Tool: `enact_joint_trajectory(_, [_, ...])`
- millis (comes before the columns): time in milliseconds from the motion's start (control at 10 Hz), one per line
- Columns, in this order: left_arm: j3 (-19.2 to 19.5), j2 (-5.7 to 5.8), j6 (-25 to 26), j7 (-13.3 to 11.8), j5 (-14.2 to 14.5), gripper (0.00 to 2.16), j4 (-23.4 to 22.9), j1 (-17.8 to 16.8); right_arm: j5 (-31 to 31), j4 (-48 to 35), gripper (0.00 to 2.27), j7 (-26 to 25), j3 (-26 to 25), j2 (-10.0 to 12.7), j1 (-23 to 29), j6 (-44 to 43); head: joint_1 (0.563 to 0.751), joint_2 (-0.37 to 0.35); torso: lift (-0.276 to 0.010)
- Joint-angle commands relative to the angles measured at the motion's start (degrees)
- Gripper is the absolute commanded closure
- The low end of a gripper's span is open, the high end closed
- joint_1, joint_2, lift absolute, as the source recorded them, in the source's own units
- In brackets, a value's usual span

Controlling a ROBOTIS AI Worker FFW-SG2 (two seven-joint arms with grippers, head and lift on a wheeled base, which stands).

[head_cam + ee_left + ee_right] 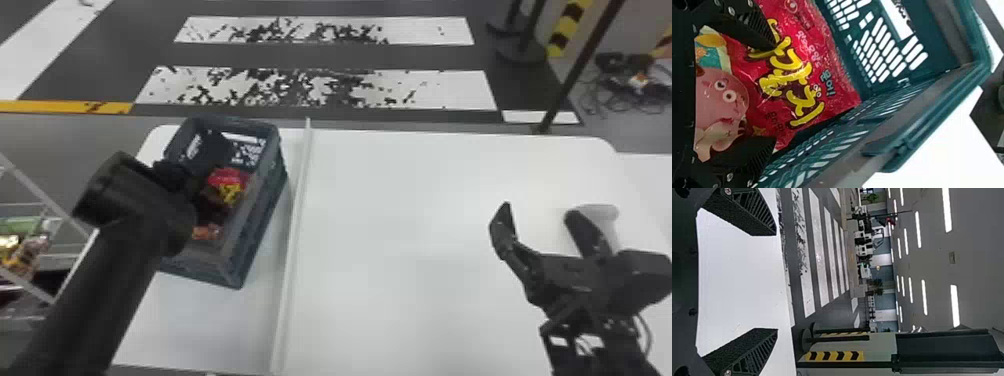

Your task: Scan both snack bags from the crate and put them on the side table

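A: Left arm (90,300), foremost in head view, slanting up from the bottom edge to the crate (255,220). Left gripper (182,177) down in there?

B: Down at the crate, yes, fingertips hidden in head view. For their state, left wrist view: left gripper (774,92) with fingers spread, one to each side of the red bag's middle, both overlapping it. Contact with the bag: cannot tell.

A: Red bag (230,180) logged where?

B: Inside the crate, beside its right long wall. In head view, just a red and yellow portion past the wrist. In left wrist view, far more: looping yellow lettering, a pink cartoon figure, one end near a slotted corner.

A: And the orange patch (207,231) at the crate's near end?

B: Noted in head view. Same bag or a second one: cannot tell.

A: Crate position?

B: Upright at the far left corner of the white table (425,200), left of the raised strip (298,200). Wire rack (77,264) with shiny packets (25,250) past the table's left edge.

A: Right gripper (540,210)?

B: Above the table, towards its right edge, fingers wide apart, partly in front of a white rounded device (602,212). From right wrist view: bare tabletop between the fingers, plus ceiling lights (923,301) beyond.
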Motion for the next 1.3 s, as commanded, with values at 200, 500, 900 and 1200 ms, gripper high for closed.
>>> enact_joint_trajectory(200, [0.08,-0.98,0.05,-2.45,-0.62,2.1,5.74,-2.78,-0.05,0.08,0.05,0.08,0.09,-0.19,-0.18,0.52,0.695,0.034,-0.087])
enact_joint_trajectory(500, [5.53,-0.98,-0.13,-3.42,2.72,2.13,0.12,-0.49,-0.14,0.08,0.05,0.08,0.0,-0.1,-0.18,0.7,0.695,0.039,-0.087])
enact_joint_trajectory(900, [12.3,-0.8,3.57,-7.2,7.2,2.13,-8.76,2.32,-0.14,0.08,0.05,0.08,0.0,-0.1,-0.18,1.05,0.695,0.039,-0.087])
enact_joint_trajectory(1200, [15.99,-0.63,6.38,-7.11,12.56,2.13,-12.19,3.2,-0.14,-0.09,0.05,0.08,0.0,-0.1,-0.18,1.58,0.695,0.053,-0.087])
